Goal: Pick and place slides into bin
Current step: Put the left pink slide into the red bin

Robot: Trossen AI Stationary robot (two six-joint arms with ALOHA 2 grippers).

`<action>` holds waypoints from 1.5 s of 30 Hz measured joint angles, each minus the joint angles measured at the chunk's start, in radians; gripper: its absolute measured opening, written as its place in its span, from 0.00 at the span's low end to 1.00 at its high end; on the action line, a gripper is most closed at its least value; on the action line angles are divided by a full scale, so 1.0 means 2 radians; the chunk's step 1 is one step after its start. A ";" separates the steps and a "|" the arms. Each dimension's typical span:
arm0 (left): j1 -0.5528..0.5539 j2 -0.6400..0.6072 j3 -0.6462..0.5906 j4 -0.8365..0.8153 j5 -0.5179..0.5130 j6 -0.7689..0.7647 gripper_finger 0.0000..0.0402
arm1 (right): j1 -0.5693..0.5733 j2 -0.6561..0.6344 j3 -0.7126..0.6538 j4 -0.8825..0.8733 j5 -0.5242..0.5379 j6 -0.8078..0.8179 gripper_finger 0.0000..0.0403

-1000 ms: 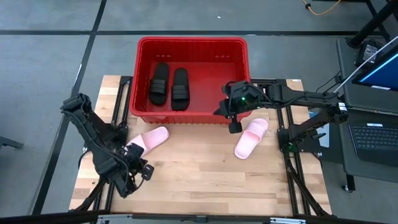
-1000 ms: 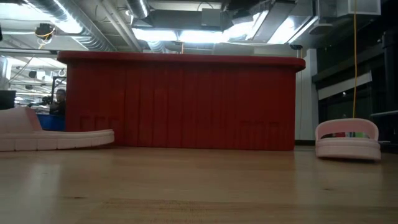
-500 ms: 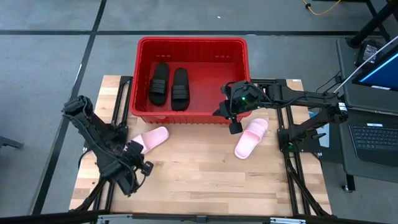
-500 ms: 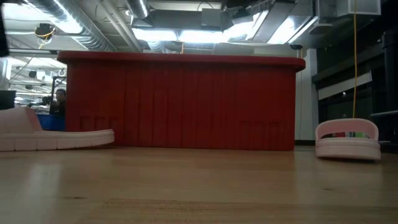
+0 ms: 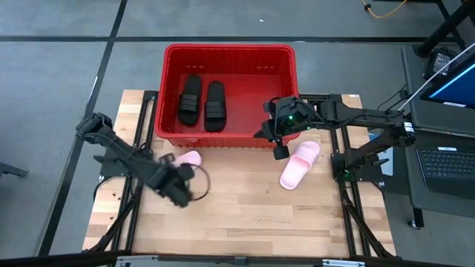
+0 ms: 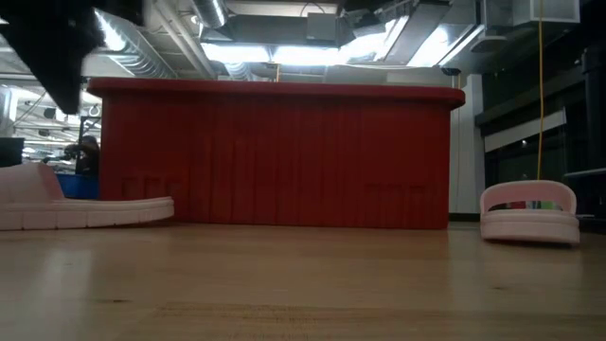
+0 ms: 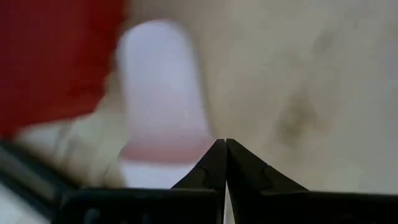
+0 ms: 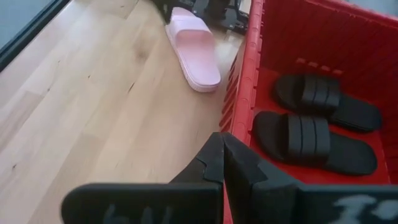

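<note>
Two black slides (image 5: 190, 99) (image 5: 215, 105) lie soles down, side by side, in the red bin (image 5: 282, 55); they also show in the right wrist view (image 8: 311, 140). One pink slide (image 5: 189, 157) lies on the table near the bin's near-left corner, its near end hidden under my left arm. My left gripper (image 5: 169, 169) is shut (image 7: 224, 143) well above that end. The other pink slide (image 5: 299, 165) lies by the bin's near-right corner. My right gripper (image 5: 280, 152) is shut (image 8: 222, 135) and hovers over the bin's near wall, beside it.
The bin (image 6: 275, 156) takes up the table's far middle. The wooden table (image 5: 245, 215) lies bare in front of both pink slides (image 6: 76, 204) (image 6: 530, 213). A laptop (image 5: 449, 159) stands off the table's right side.
My left arm has swung toward the bin, from the near-left corner to over the left pink slide's near end; it now shows at the low view's top left. The slides have stayed in place.
</note>
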 joint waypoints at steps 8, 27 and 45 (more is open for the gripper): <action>0.114 0.000 0.000 0.060 0.116 0.251 0.05 | 0.000 0.000 0.000 0.005 0.001 0.028 0.01; 0.175 0.000 0.000 -0.015 0.207 0.411 0.37 | 0.000 0.000 0.000 0.005 0.001 0.066 0.01; 0.175 0.056 0.000 -0.069 0.206 0.457 0.41 | 0.000 0.000 0.000 0.008 0.001 0.076 0.01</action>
